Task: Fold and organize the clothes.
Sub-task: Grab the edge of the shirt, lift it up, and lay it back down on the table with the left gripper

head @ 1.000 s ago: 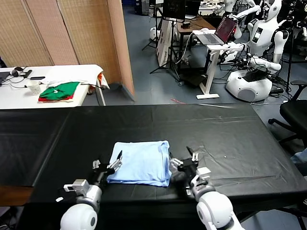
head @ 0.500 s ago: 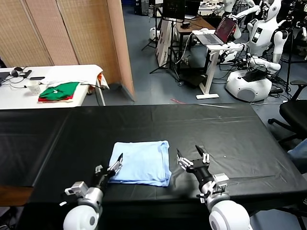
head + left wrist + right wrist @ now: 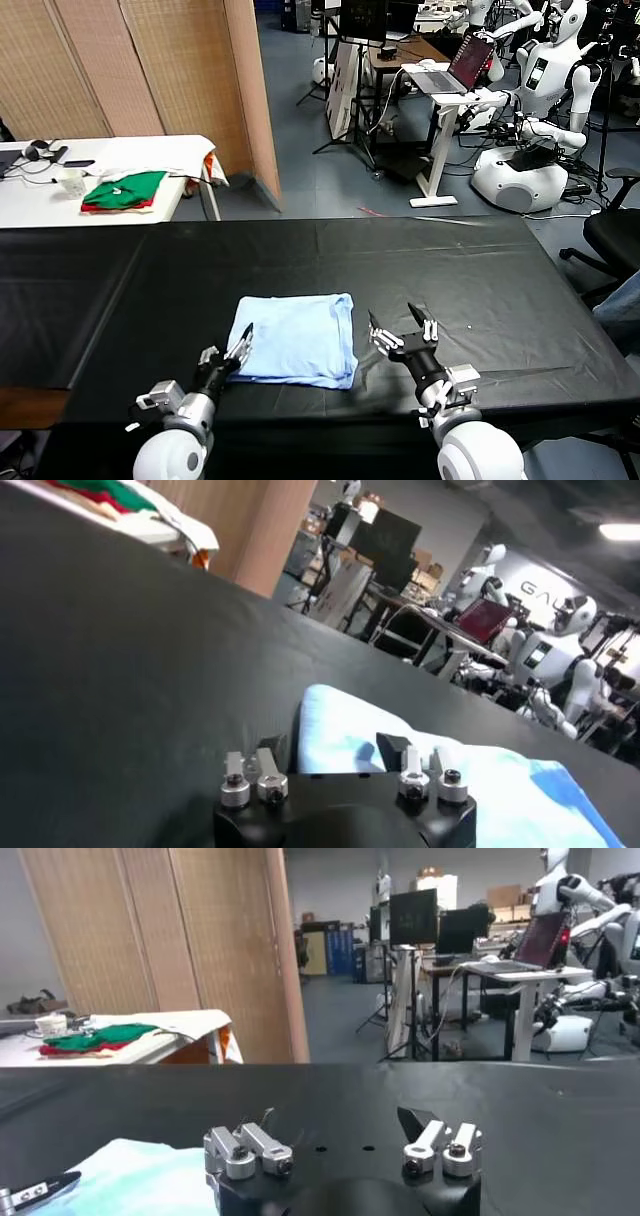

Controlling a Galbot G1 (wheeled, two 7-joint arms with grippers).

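The pale blue T-shirt (image 3: 297,340) lies folded into a flat rectangle near the front of the black table (image 3: 470,270). My left gripper (image 3: 228,356) sits low at the shirt's near left corner. In the left wrist view its two dark fingers (image 3: 392,748) stand apart with the shirt's edge (image 3: 345,735) between and beyond them; the left gripper (image 3: 335,750) is open. My right gripper (image 3: 402,328) hovers open just right of the shirt and apart from it. The right wrist view shows the right gripper (image 3: 338,1123) with only black table between its fingers and the shirt (image 3: 130,1173) off to one side.
A white side table (image 3: 40,205) at the far left carries green and red garments (image 3: 124,190). A wooden screen (image 3: 150,70) stands behind it. Beyond the black table are a laptop on a stand (image 3: 465,65), white robots (image 3: 545,90) and a black chair (image 3: 615,235).
My right gripper has drawn away from the shirt's right edge, rightward and up. The left gripper's fingers have stayed wide apart at the shirt's near left corner.
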